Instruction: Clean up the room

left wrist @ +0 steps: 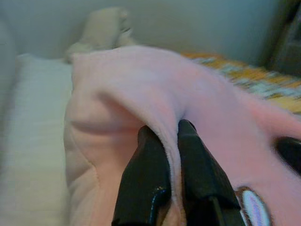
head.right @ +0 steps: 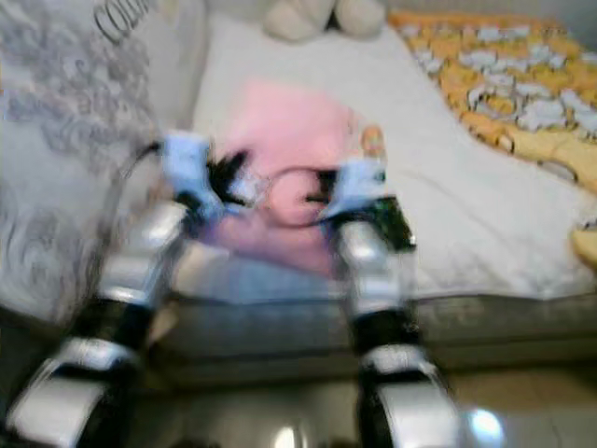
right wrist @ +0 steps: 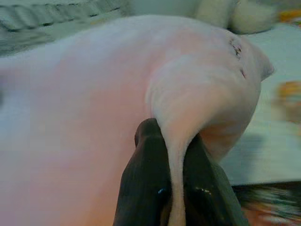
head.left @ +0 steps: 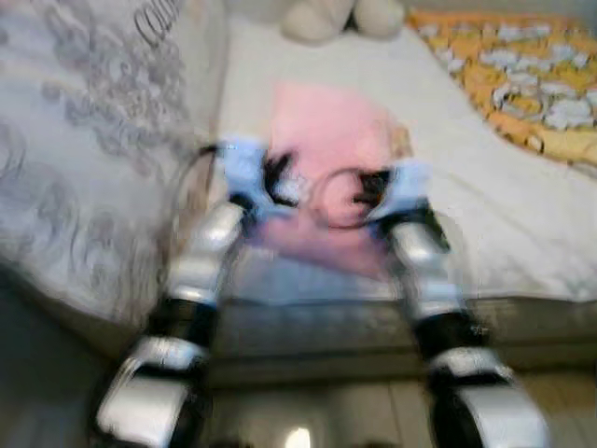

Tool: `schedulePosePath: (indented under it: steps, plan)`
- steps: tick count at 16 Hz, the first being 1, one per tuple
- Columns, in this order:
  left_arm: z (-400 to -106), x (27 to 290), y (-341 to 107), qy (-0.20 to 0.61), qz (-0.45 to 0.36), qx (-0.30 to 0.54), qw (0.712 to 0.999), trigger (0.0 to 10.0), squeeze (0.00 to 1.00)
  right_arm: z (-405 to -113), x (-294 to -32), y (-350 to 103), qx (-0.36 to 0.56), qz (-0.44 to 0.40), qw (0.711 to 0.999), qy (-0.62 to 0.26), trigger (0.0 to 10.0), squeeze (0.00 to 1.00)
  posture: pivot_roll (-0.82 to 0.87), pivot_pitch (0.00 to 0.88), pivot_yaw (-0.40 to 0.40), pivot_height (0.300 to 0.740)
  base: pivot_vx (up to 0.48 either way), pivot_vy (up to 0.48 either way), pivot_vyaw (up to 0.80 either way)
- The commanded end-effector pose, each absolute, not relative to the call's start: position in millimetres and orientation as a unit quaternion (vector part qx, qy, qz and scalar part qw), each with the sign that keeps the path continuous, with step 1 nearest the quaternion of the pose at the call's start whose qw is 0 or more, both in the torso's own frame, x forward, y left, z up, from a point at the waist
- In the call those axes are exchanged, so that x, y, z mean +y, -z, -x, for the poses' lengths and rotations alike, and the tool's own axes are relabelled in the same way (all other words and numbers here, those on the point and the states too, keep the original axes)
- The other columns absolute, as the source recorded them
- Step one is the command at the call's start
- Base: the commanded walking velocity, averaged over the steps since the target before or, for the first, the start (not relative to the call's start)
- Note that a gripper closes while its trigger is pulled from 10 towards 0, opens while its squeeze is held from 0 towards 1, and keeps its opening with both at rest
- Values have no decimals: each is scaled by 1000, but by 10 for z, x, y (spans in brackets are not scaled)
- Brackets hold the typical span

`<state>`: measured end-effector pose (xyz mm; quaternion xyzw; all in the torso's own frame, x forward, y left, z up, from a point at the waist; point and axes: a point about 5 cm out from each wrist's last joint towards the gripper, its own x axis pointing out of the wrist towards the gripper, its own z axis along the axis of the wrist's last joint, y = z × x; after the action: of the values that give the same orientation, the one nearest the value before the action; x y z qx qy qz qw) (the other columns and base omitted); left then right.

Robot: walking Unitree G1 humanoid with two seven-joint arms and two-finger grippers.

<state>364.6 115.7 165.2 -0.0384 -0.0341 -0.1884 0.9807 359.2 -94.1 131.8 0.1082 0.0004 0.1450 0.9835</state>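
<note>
One pink plush pillow [head.left: 322, 140] at frame centre, lying on the white bed [head.left: 494, 215]. Left gripper [left wrist: 170, 141] is clamped on a fold of it; right gripper [right wrist: 171, 148] likewise pinches a ridge of cloth. Judged soft, light and stuffed: it will mostly keep its shape between holds, so edges or corners are best. One cream plush toy [head.left: 340, 17] at top centre, one orange patterned quilt [head.left: 522, 75] upper right.

From the head, both our eye views look down on the bed [head.left: 522, 215]. Our wrist views sit close, sharing the pink pillow [left wrist: 141, 94].
</note>
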Motion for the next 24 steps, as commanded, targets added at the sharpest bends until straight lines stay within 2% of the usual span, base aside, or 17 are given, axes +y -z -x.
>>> schedulePosePath:
  steps: [1,5,10,11,15,17,19,21,24]
  plan:
    - [-3673,1071,-1800,194,38,-64,978,0,0,-3640,-1103,-1402,-19,-96,988,-123,10000,0,-95,0,14,740,480,0,0]
    - [-3692,1044,-1796,188,34,-61,980,0,0,-3677,-1131,-1413,-16,-88,989,-121,10000,0,-78,0,10,740,480,0,0]
    - [-3802,1037,-1736,153,38,-23,987,0,0,-3796,-1226,-1448,15,-38,988,-147,10000,0,-69,0,-6,740,384,0,0]
    - [-3851,1049,-1745,147,38,-14,988,10000,0,-3839,-1276,-1462,23,-32,989,-145,10000,0,-62,0,-14,740,0,0,0]
    - [-3995,1163,-1751,96,25,12,995,10000,0,-3938,-1546,-1525,27,13,993,-116,10000,0,-51,0,-16,740,0,0,0]
    - [-4015,1215,-1712,66,11,19,998,10000,0,-3966,-1586,-1559,33,31,992,-122,10000,0,-52,35,-26,740,0,0,0]
    - [-4030,1291,-1707,37,3,18,999,10000,0,-3979,-1559,-1548,46,35,990,-127,10000,0,-50,44,-35,740,0,0,0]
    - [-4028,1616,-1719,-58,-16,1,998,10000,0,-3996,-1380,-1554,60,55,982,-168,10000,0,-30,46,-70,740,0,0,0]
    - [-3921,1747,-1488,-115,-31,17,993,10000,0,-3969,-1251,-1478,79,102,971,-202,10000,0,0,42,-92,740,0,0,0]
